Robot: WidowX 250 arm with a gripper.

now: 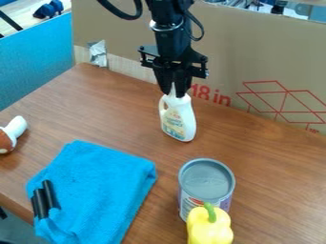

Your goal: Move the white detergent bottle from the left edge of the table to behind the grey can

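Observation:
The black gripper (pixel 173 91) hangs down at the upper middle of the camera view, shut on the narrow top of a white bottle (pixel 178 118). This bottle has a side handle and a printed label, and it leans slightly, its base toward the lower right. Whether its base touches the table cannot be told. The fingers cover part of the bottle's neck.
A blue cloth (pixel 96 190) carries dark marker-like sticks (pixel 45 199). A metal can (pixel 207 183) stands behind a yellow pepper (pixel 210 228). A brown-and-white object (pixel 11 134) lies at the left edge. Cardboard (pixel 255 57) and a blue panel (pixel 35 62) border the wooden table (pixel 274 157).

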